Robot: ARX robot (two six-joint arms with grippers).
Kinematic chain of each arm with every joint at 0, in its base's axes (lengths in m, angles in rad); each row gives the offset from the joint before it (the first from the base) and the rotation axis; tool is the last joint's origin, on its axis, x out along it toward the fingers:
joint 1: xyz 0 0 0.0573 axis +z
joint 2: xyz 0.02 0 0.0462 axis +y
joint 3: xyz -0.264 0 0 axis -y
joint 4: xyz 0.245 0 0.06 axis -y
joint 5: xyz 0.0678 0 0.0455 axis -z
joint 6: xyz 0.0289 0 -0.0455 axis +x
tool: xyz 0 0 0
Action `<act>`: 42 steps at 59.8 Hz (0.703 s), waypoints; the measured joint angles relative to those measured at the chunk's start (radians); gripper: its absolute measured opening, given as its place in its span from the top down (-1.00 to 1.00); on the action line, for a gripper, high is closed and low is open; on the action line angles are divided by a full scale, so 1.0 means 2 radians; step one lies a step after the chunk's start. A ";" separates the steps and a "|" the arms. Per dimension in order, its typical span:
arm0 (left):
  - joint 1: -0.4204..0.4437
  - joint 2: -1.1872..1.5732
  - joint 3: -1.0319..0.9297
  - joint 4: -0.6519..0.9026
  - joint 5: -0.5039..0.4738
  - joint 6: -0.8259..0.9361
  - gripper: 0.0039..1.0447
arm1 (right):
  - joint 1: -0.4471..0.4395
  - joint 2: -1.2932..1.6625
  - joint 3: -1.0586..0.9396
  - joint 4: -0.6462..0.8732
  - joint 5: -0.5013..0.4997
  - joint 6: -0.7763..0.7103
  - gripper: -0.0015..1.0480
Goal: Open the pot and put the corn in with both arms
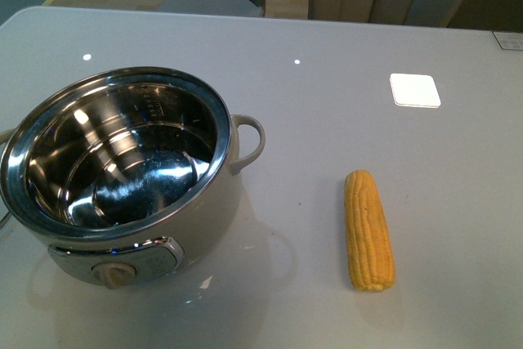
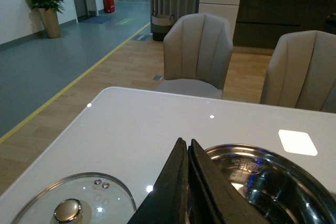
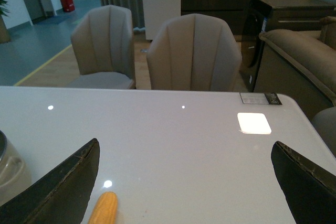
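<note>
Corn (image 1: 368, 230) lay by one finger of the wide-spread right gripper (image 3: 185, 142), while the closed left gripper (image 2: 188, 141) hung beside the open pot (image 1: 216, 214).

- No text, brand or number can be read in any view.
- The pot (image 1: 216, 210) carries stamped markings (image 1: 153, 105) on its steel inner wall. They are too small and glare-blurred to make out, and equally illegible from the left wrist view.
- A printed label (image 3: 260, 98) lies at a corner of the bench (image 3: 173, 145); its print is too fine to read.
</note>
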 joint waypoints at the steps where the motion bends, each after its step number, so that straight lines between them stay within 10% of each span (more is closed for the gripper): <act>1: -0.006 -0.007 0.000 -0.006 0.001 0.000 0.94 | 0.000 0.000 0.000 0.000 0.000 0.000 -0.83; 42: -0.015 -0.169 0.000 -0.162 -0.005 0.000 0.94 | 0.000 0.000 0.000 0.000 0.000 0.000 -0.83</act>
